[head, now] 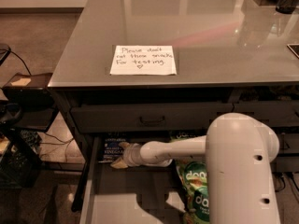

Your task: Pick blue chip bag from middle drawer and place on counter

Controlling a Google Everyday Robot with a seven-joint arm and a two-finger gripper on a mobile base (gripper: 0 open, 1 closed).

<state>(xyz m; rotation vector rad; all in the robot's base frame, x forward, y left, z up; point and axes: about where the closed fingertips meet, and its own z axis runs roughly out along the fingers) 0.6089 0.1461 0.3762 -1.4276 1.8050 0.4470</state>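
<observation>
Dark-grey metal middle drawer (91, 183) is standing pulled out under the tabletop (210, 36), its pale floor mostly showing bare at the front left. The blue chip bag (110, 149) is lying flat in the drawer's back left corner, just beside the left wall, white lettering facing up. Its rear end is running into shadow under the shut drawer front (152, 119) above, so its long axis is hard to call. The hand (119, 154) is sitting right at the bag's right edge, overlapping it in view and pointing left, so the bag is lying straight ahead of the hand along the reach line. The hand is still part open, not gripping the bag; whether it is resting against it, I cannot tell. The white arm (177, 149) is stretching level from the right, across the back of the drawer and low under the upper drawer front. My read is that the coming lift is needing a pull outward toward the drawer's open front first, since that front and the tabletop edge are hanging directly over the bag. Green bags (198, 195) are lying in the drawer's right part, just under and in front of the arm, apart from the blue bag and not blocking it. The robot's white shoulder housing (243, 171) is filling the lower right and hiding the rest of the drawer. Up top, a handwritten paper note (143, 59) is lying near the front edge, with bare glossy surface either side of it for the placing.
</observation>
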